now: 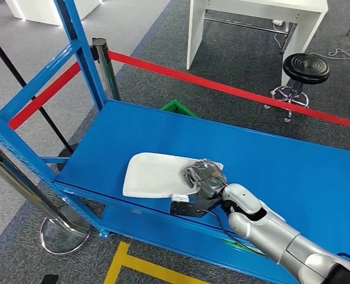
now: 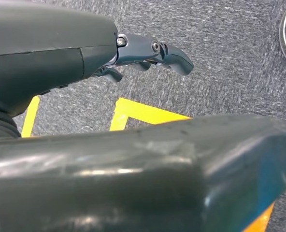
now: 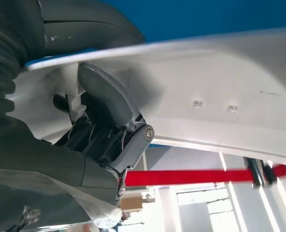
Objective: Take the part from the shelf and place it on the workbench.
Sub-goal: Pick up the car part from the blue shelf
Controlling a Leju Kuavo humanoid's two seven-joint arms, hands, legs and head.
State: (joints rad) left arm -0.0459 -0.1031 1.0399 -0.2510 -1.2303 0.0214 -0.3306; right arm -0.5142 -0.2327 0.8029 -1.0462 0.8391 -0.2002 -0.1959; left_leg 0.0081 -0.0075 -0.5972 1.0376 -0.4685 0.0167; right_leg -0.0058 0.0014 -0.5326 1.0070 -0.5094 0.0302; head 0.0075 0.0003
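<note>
Blue shelf (image 1: 298,171), grey carpet. White part (image 1: 157,174) tilted up off shelf, near edge. Right hand (image 1: 204,177) fingers (image 3: 108,96) clamped on part's rim. Left hand (image 2: 149,53) hangs, fingers apart, holding nothing. Step: grasp. Next: lift clear, carry to counter.

Right hand (image 1: 204,177) covers near edge of white part (image 1: 157,174); left hand (image 2: 149,53) fingertips partly hidden

Head view: high, looking forward and down across the blue shelf deck (image 1: 298,177) to the red barrier tape (image 1: 236,90). Left wrist view: close behind the left hand (image 2: 149,53), facing carpet. Right wrist view: very close under the white part (image 3: 214,92); shares the tape and deck.
</note>
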